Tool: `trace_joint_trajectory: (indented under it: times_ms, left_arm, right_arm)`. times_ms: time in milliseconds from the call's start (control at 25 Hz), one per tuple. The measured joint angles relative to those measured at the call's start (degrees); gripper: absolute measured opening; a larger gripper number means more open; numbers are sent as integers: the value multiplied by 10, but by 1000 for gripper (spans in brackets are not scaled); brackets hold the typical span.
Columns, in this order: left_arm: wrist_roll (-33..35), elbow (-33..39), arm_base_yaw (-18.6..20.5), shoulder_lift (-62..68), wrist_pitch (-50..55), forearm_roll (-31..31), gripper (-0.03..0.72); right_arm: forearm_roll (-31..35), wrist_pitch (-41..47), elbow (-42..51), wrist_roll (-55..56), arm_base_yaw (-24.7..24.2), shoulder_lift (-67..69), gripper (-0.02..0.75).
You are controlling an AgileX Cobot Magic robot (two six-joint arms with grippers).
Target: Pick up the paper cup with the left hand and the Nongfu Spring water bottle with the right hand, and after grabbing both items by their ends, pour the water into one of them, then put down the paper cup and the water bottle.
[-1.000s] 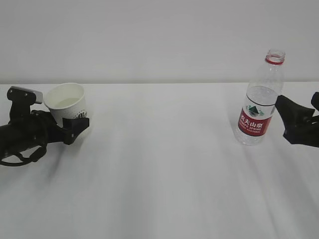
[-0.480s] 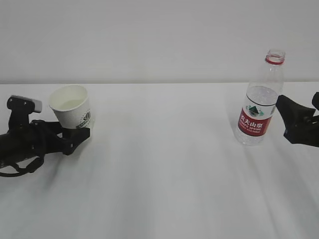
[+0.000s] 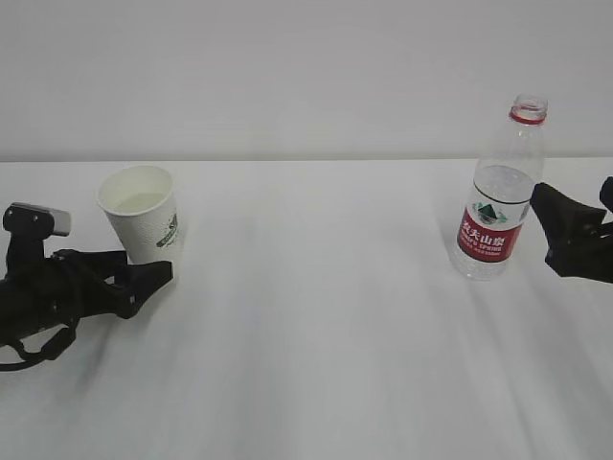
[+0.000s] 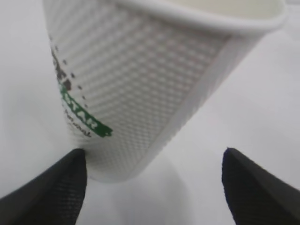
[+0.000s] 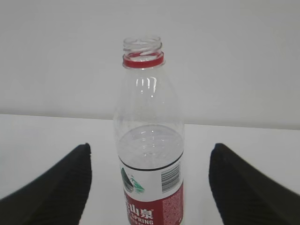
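The white paper cup [image 3: 140, 216] with its green logo stands on the table at the left, with pale water [image 3: 135, 201] in it. My left gripper [image 3: 144, 270] is open, low on the table just in front of the cup. In the left wrist view the cup [image 4: 140, 79] fills the top, and its base sits close by the left one of the fingertips [image 4: 65, 183]; I cannot tell whether they touch. The Nongfu Spring water bottle [image 3: 498, 206] stands uncapped and partly full at the right. My right gripper [image 3: 572, 196] is open beside it, its jaws wide apart either side of the bottle [image 5: 150, 178] without touching it.
The white table [image 3: 326, 316] stretches between cup and bottle, and a plain pale wall [image 3: 306, 67] rises behind it. The left arm's grey wrist block [image 3: 38, 218] sits near the left edge.
The left gripper has drawn back from the cup, towards the front. The cup has shifted slightly right and now stands free. Bottle and right gripper have not moved.
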Motion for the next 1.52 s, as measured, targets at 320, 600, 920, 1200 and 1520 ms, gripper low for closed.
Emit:
trace_joint_trajectory:
  times_ms: [320,600,920,1200,1520]
  left_arm:
    - [0,24,0,0,-26,0,650]
    - [0,40,0,0,-26,0,641]
    - [27,42,0,-5,-26,-35,618]
    - [84,42,0,-43,-26,-130,602]
    - [96,43,0,-76,-26,-153,594]
  right_arm:
    - [0,0,0,-1,0,0,587]
    - [0,0,0,-3,0,0,587]
    - [0,0,0,-3,0,0,587]
    - [0,0,0,-4,0,0,587]
    - [0,0,0,-4,0,0,588]
